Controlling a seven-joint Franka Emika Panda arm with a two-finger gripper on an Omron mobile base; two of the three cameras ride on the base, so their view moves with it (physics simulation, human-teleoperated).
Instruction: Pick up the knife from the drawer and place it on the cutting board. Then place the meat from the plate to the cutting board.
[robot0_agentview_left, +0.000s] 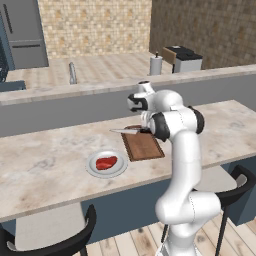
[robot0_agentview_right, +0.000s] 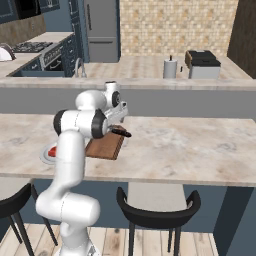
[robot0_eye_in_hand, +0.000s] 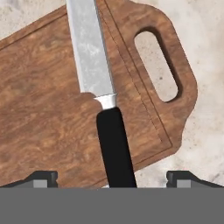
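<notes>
The knife (robot0_eye_in_hand: 105, 92) lies across the dark wooden cutting board (robot0_eye_in_hand: 48, 109), its silver blade pointing left and its black handle reaching past the board's right edge. My gripper (robot0_eye_in_hand: 113, 179) hovers right over the handle, open, with the fingertips (robot0_eye_in_hand: 43, 177) wide apart on either side and not touching it. From the left base view, the knife's blade (robot0_agentview_left: 121, 131) sticks out past the far left end of the cutting board (robot0_agentview_left: 144, 146). The red meat (robot0_agentview_left: 106, 162) sits on the round grey plate (robot0_agentview_left: 118, 169), just left of the board. The drawer is out of view.
The board and plate rest on a marble island counter (robot0_agentview_left: 45, 170). Two black stools (robot0_agentview_right: 157, 212) stand at its near side. A raised ledge runs behind, with a paper towel roll (robot0_agentview_left: 156, 65), a toaster (robot0_agentview_left: 186, 59) and a faucet (robot0_agentview_left: 73, 73) beyond it.
</notes>
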